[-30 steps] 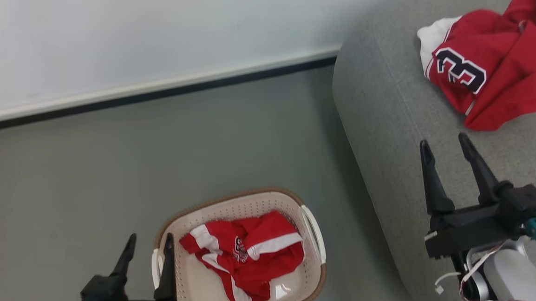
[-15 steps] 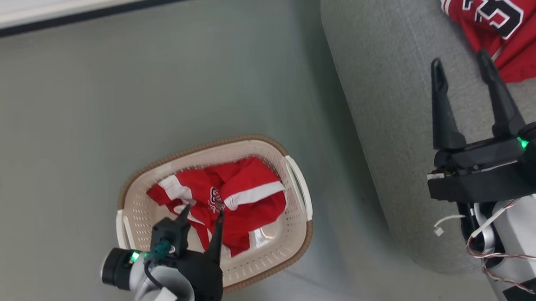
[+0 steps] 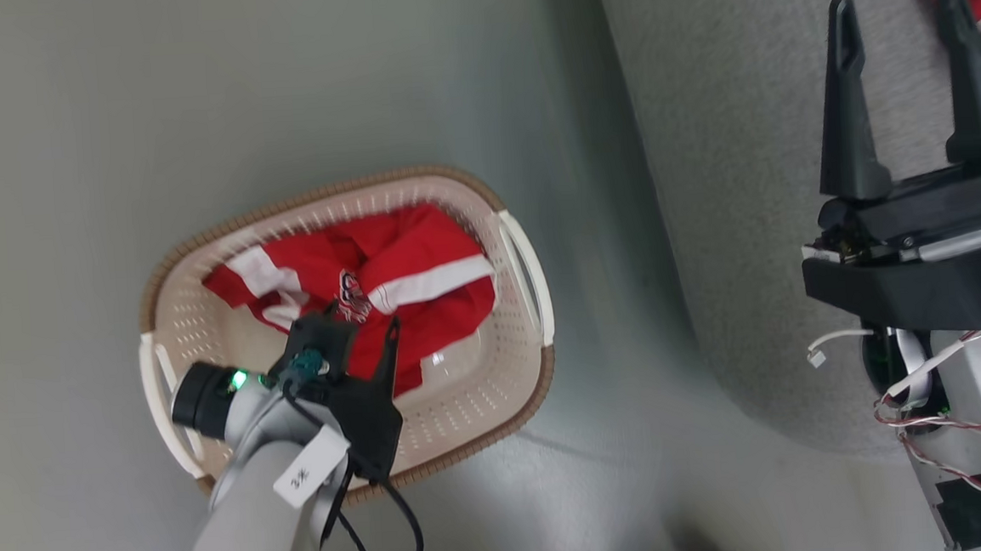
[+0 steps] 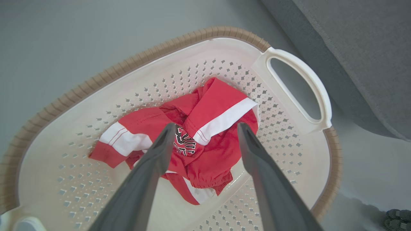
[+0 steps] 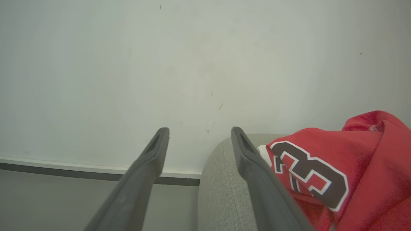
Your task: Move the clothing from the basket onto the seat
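Inside the basket (image 4: 205, 33), crumpled red-and-white clothing (image 4: 218, 99) lies under the spread left end effector (image 4: 206, 126)

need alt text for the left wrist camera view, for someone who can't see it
The left gripper, its dark fingers open, points down at a crumpled red and white garment lying in a cream perforated basket with a brown rim. The basket stands on a grey floor, the edge of a grey sofa at upper right near its white loop handle.
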